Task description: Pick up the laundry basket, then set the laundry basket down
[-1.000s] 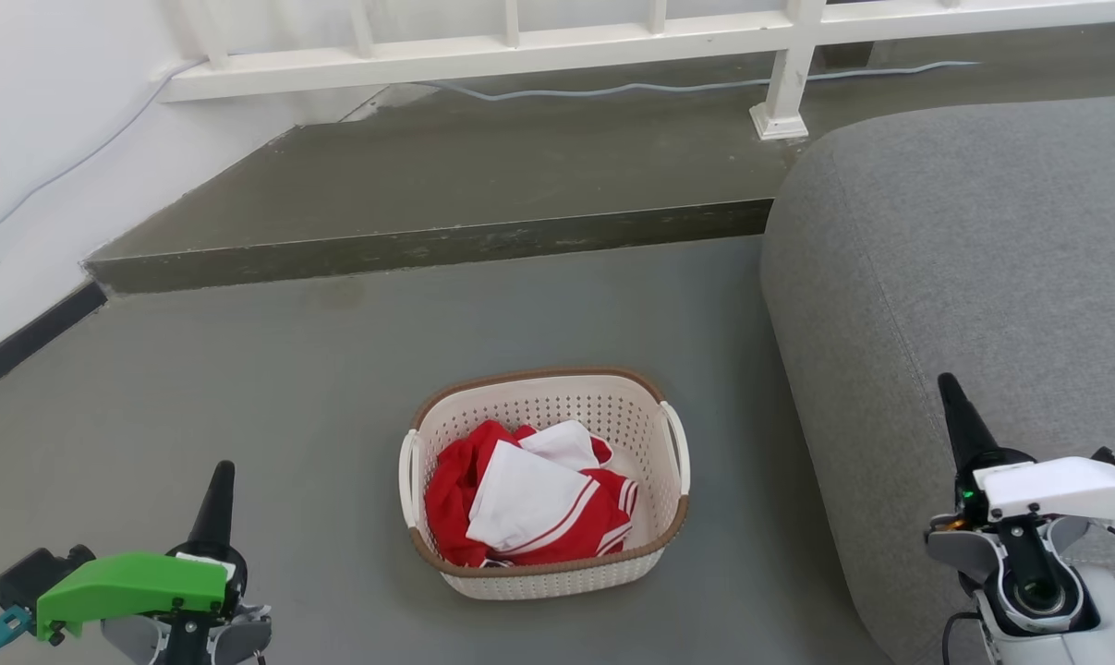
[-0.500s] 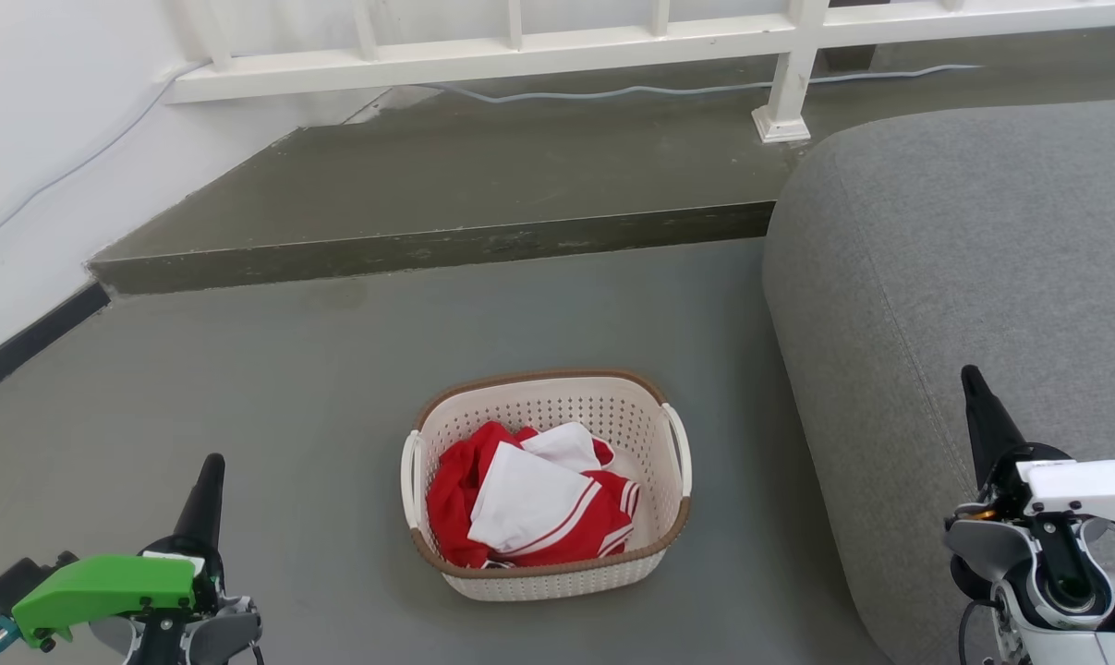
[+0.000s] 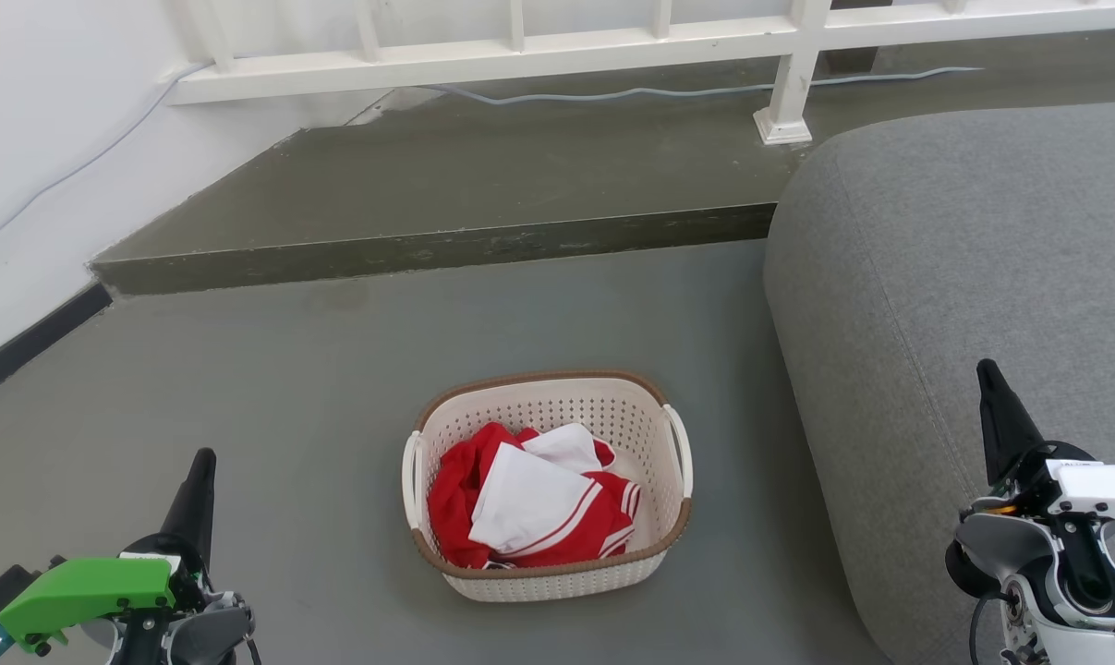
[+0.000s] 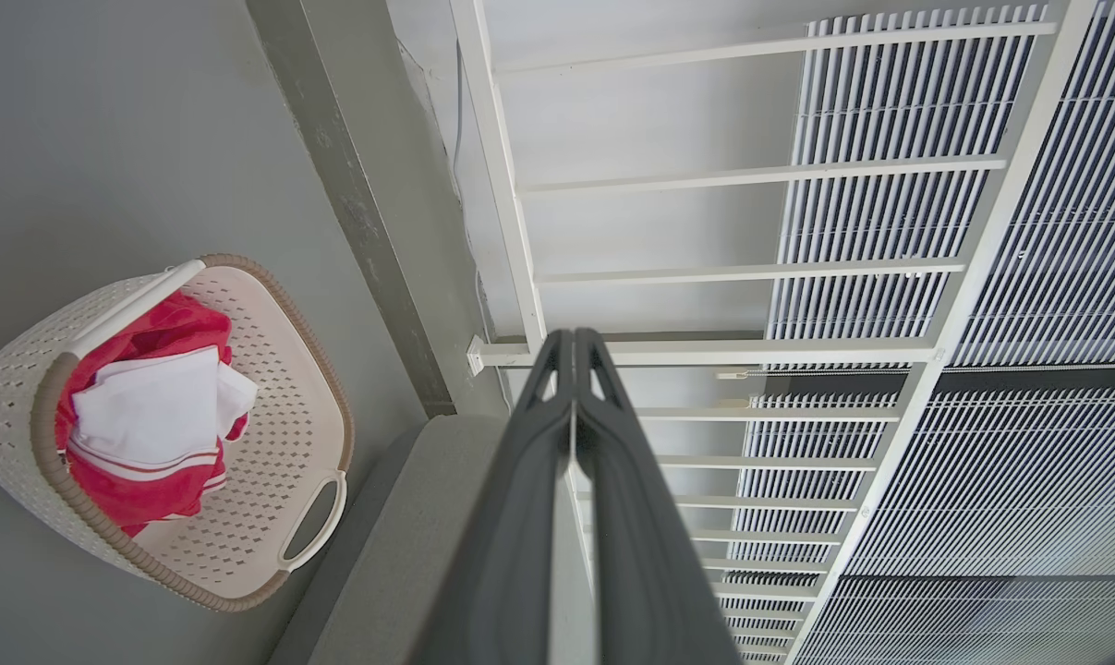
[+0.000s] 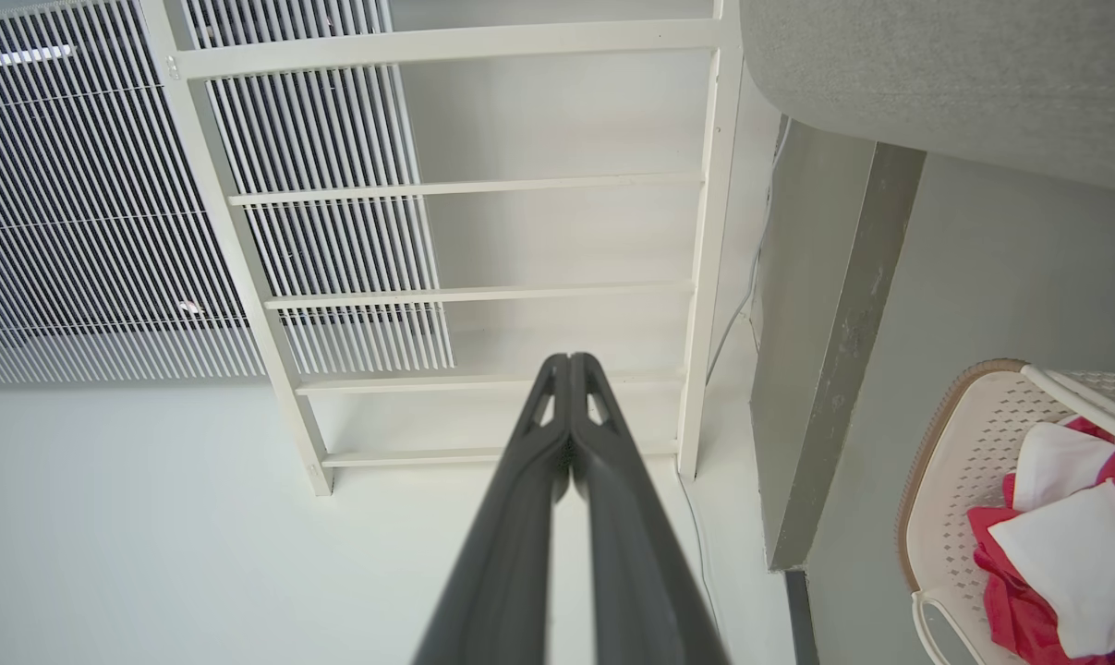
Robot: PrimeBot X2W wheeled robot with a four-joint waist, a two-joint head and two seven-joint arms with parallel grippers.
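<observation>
The laundry basket (image 3: pixel 654 434) sits on the grey floor in the lower middle of the head view, cream-white and perforated, with a brown rim and white loop handles on its left and right sides. Red and white clothes lie inside it. The basket (image 4: pixel 280 369) shows at the left of the left wrist view, and the basket (image 5: pixel 950 462) at the lower right of the right wrist view. My left gripper (image 3: pixel 204 457) is shut, low and well left of the basket. My right gripper (image 3: pixel 986 368) is shut, over the sofa well right of the basket. Both hold nothing.
A grey sofa (image 3: pixel 963 277) stands right next to the basket's right side. Behind the basket a raised step (image 3: pixel 428 245) crosses the floor, with a white railing (image 3: pixel 520 46) and a cable on it. A white wall (image 3: pixel 40 139) with a dark skirting runs along the left.
Both grippers have drawn apart in the head view: the left one left and slightly up, the right one right and slightly up. The basket has stayed in place.
</observation>
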